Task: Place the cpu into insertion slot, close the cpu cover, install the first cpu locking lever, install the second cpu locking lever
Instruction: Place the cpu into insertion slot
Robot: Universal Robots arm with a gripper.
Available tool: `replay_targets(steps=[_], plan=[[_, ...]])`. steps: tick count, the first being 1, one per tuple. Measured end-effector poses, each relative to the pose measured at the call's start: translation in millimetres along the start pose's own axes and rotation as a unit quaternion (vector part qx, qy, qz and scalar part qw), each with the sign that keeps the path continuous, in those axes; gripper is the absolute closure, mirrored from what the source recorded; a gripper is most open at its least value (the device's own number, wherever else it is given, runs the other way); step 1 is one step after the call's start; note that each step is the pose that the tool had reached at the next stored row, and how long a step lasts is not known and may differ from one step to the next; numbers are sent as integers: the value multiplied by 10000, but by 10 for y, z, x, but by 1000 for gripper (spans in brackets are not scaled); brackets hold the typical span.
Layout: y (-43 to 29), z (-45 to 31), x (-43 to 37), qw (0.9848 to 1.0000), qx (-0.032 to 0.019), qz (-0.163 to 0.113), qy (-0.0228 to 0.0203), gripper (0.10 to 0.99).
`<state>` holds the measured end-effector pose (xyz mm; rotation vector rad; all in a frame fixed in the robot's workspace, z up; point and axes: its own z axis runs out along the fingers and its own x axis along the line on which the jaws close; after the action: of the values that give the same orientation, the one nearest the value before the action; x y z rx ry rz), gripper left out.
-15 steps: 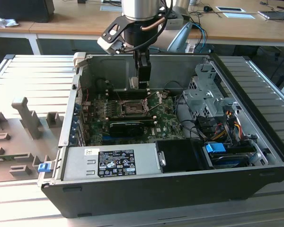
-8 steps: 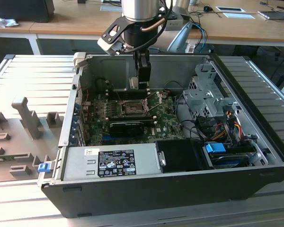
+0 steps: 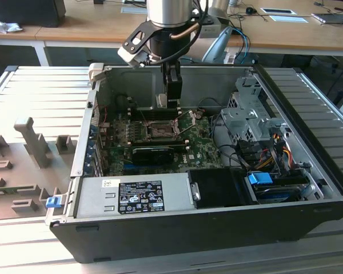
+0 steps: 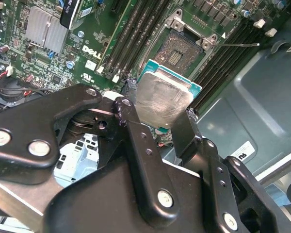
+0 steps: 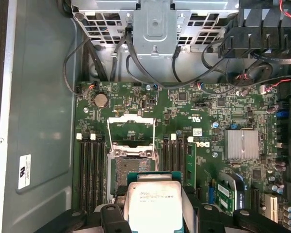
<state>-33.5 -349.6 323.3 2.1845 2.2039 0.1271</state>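
Cpu (image 4: pixel 162 97) is clamped in the pincer (image 4: pixel 157 110) above the empty insertion slot (image 4: pixel 181 51), not yet seated. The cpu cover (image 5: pixel 131 119) stands open, levers (image 4: pixel 240 44) undone.

Cpu (image 4: pixel 162 99), silver top, held in jaws above insertion slot (image 4: pixel 179 54); cpu cover (image 5: pixel 131 124) open.

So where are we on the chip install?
Nothing seated yet. The pincer is shut on the chip, held above the board; the socket is empty. Left: the cover stands open and both levers are unlatched.
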Motion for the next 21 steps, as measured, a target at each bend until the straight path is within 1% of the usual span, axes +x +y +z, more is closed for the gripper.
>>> replay_targets(steps=[7,15,21], plan=[[-2,17,-1,10000,0,0,2,557],[-3,30,-1,10000,0,2,18,557],[-4,40,-1,10000,0,2,21,557]])
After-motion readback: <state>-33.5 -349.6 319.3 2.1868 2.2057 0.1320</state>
